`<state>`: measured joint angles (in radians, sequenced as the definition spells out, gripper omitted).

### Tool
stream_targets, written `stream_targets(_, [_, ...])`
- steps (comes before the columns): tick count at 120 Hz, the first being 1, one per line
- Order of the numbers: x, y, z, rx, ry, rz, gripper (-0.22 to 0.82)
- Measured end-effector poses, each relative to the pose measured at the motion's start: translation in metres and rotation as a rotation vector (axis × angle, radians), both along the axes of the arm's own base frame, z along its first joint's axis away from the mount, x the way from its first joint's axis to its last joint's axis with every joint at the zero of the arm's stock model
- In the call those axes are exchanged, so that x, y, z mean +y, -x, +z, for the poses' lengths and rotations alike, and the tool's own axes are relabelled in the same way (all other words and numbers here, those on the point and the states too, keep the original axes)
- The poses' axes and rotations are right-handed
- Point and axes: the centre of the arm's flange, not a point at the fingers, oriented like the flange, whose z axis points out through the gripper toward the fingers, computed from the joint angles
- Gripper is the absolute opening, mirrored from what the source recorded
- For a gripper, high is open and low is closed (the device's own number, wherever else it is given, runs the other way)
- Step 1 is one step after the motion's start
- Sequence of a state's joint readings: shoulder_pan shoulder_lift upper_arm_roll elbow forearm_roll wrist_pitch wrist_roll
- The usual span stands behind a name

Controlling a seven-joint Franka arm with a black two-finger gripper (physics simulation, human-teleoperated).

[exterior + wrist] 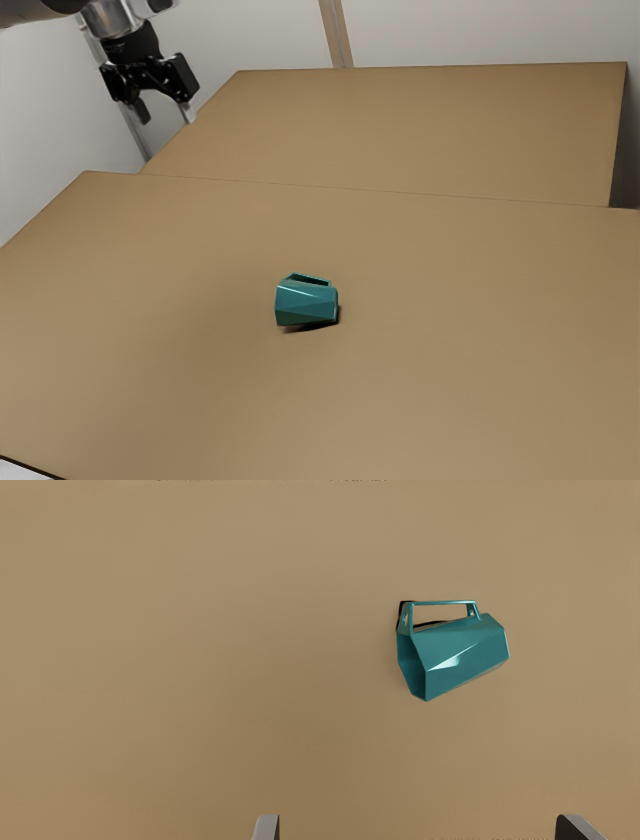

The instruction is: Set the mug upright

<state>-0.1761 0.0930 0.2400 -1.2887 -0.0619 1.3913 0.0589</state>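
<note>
The tool hangs empty, spread wide.

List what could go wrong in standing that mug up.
The mug lies on its side, so a nudge from the open jaws could slide or roll it across the table.
Its handle sticks out from the body, and a jaw might catch on it.
Its faceted walls slant, so a grip might seat unevenly and let it twist during the turn.
</note>
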Motion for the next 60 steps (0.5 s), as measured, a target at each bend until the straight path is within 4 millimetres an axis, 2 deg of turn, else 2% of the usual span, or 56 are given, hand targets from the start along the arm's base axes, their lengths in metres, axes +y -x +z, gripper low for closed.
stream_targets(18, [0.003,-0.003,-0.007,0.003,-0.019,-0.016,0.6])
stream_targets(30, [0.002,-0.007,-0.026,0.024,0.002,-0.022,0.6])
stream_targets(36, [0.002,-0.009,-0.049,0.049,0.043,-0.02,0.6])
stream_targets(43, [0.007,-0.009,-0.092,0.093,0.117,0.0,0.6])
stream_targets(51, [0.021,-0.006,-0.148,0.136,0.222,0.043,0.6])
stream_targets(60, [0.042,0.0,-0.188,0.132,0.341,0.103,0.6])
